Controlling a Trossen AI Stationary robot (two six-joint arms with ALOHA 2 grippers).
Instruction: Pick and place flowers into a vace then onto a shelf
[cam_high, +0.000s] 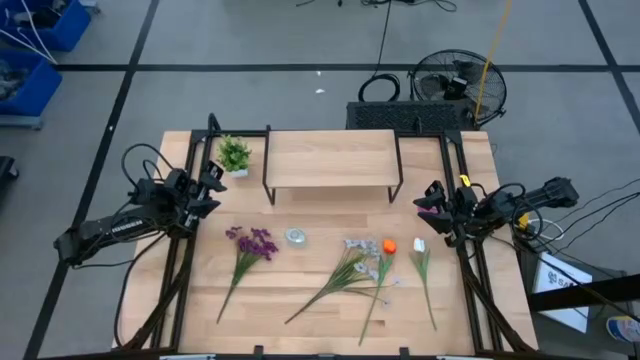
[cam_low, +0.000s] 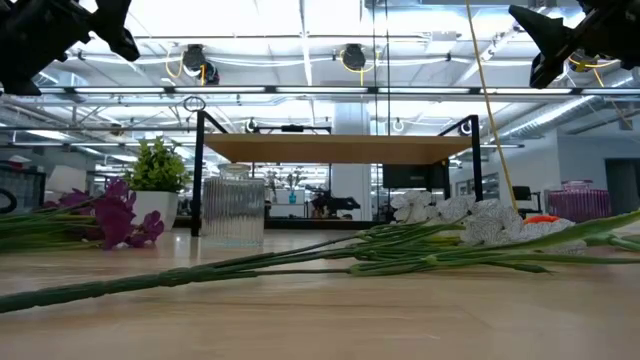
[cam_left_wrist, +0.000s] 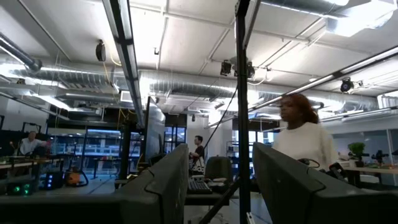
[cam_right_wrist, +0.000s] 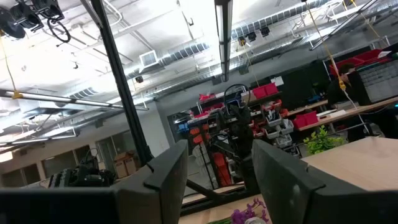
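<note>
Across the front half of the table (cam_high: 320, 310) the flowers lie flat, none of them held: a purple bunch (cam_high: 252, 243) toward the left, a white/pale-blue spray (cam_high: 357, 246) near the middle, an orange bloom (cam_high: 389, 246) just beside it, and a white bud (cam_high: 419, 245) farthest right, all with their green stems running toward the near edge. Between the purple bunch and the spray stands a clear ribbed glass vase (cam_high: 295, 237), upright with nothing in it. Behind these, the shelf (cam_high: 332, 160) stands on black legs with its wood top bare; a small potted plant (cam_high: 235, 155) sits just left of it. Both arms hang raised at the table's sides. The left gripper (cam_high: 212, 186) hovers near the left edge, its 2 fingers (cam_left_wrist: 158, 190) spread apart around nothing. The right gripper (cam_high: 430, 203) hovers near the right edge, above and behind the white bud, fingers (cam_right_wrist: 280, 177) likewise parted and holding nothing
</note>
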